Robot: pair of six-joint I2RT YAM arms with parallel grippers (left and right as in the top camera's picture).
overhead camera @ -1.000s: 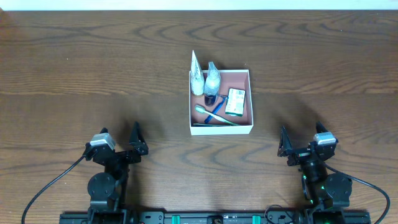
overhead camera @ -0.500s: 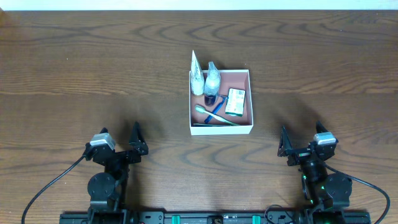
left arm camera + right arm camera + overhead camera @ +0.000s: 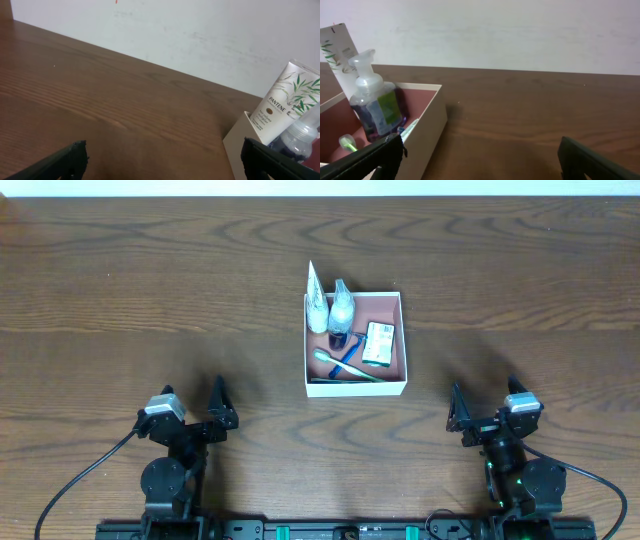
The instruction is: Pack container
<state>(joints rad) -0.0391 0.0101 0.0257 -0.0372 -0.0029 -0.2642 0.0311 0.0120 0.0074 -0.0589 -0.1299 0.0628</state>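
The container (image 3: 404, 340), a square shallow box with white walls and a dusty-pink inside, sits at the table's middle. It holds a white Pantene tube (image 3: 316, 300), a clear bottle (image 3: 342, 307), a small green soap box (image 3: 378, 343) and a green toothbrush (image 3: 345, 367). My left gripper (image 3: 193, 412) is open and empty near the front left. My right gripper (image 3: 481, 413) is open and empty near the front right. The left wrist view shows the tube (image 3: 283, 102) and a box corner (image 3: 240, 140). The right wrist view shows the bottle (image 3: 372, 102) and box wall (image 3: 432, 125).
The brown wooden table (image 3: 150, 300) stretches to both sides of the box. A pale wall (image 3: 200, 35) stands behind the table's far edge.
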